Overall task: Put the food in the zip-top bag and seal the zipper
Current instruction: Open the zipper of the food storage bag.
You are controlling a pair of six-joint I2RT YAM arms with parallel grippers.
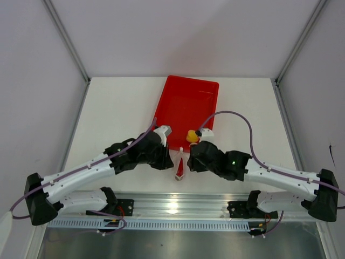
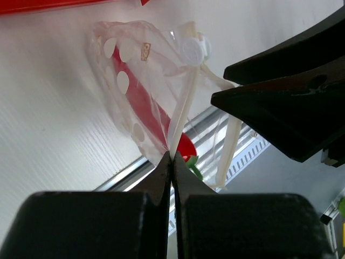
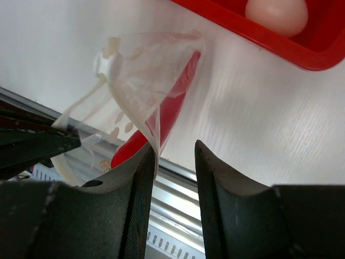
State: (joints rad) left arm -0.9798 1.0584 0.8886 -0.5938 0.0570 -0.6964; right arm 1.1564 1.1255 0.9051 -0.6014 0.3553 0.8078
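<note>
**Clear zip-top bag (image 2: 135,59) between two grippers**

A red tray (image 1: 186,102) behind holds the pale ball (image 3: 276,13), with the yellow fruit (image 1: 191,136) at its near edge. The left gripper (image 2: 172,159) pinches the bag, the chili pepper (image 3: 173,110) showing through. The right gripper (image 3: 174,156) has its fingers narrowly parted at the bag's edge.

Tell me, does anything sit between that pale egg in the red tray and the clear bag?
Only the tray's raised wall: the egg lies inside it, the bag outside, pinched by the left tool. Nothing else visible.
</note>
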